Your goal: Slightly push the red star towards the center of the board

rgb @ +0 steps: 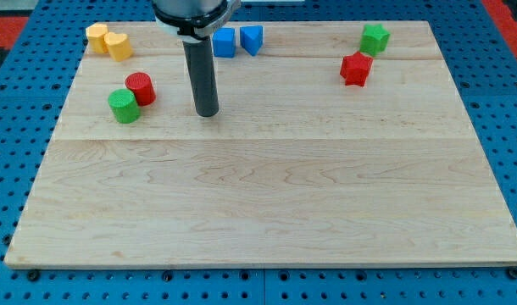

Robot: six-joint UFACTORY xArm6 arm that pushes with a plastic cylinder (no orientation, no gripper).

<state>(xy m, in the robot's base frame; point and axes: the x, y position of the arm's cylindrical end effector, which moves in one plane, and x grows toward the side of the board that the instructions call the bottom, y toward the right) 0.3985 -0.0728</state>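
The red star (356, 69) lies near the view's top right of the wooden board (267, 195), just below and left of a green star-like block (375, 38). My tip (207, 113) rests on the board in the upper left part, far to the left of the red star. It stands right of a red cylinder (141, 88) and a green cylinder (123, 106), and touches no block.
Two yellow blocks (108, 41) sit side by side at the view's top left corner. A blue cube (224, 41) and a blue triangular block (252, 38) sit at the top edge, just right of the rod. Blue pegboard surrounds the board.
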